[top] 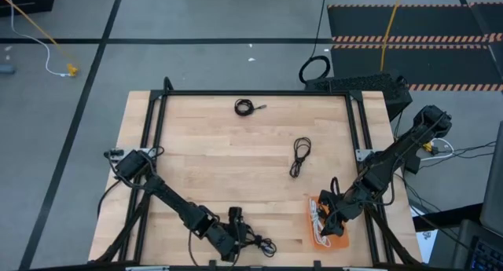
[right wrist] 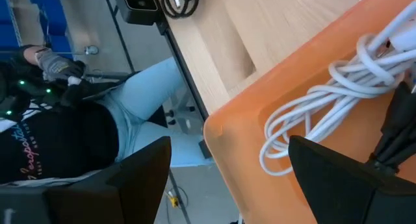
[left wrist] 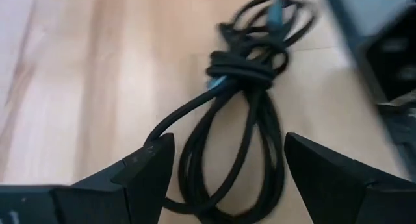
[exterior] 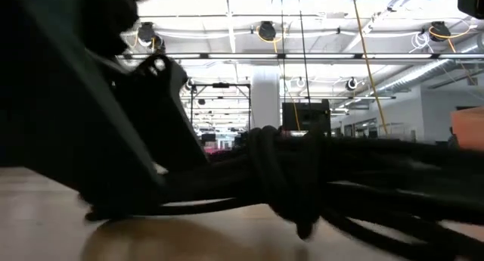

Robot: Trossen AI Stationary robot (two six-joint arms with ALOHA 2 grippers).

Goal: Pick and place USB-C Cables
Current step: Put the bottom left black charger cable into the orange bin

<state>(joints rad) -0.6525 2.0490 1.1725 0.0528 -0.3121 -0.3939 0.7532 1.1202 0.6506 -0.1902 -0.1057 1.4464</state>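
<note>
A black coiled cable bundle (left wrist: 240,74) lies on the wooden table near its near edge; it also shows in the high view (top: 258,243) and fills the low view (exterior: 302,178). My left gripper (left wrist: 221,178) is open and low over the table, with one finger on each side of the bundle's loop end. My right gripper (right wrist: 227,178) is open above an orange tray (right wrist: 292,87) at the near right (top: 311,204). A white coiled cable (right wrist: 325,107) lies in the tray. Black strands (right wrist: 396,126) show beside one right finger. Two more black bundles lie at the table's middle (top: 299,155) and far side (top: 245,107).
A black frame (top: 251,93) runs round the table top. A large black cable ring (top: 314,69) and a yellow cord (top: 389,27) lie on the floor beyond the far edge. A person (right wrist: 78,126) stands at the table's near side, by the tray.
</note>
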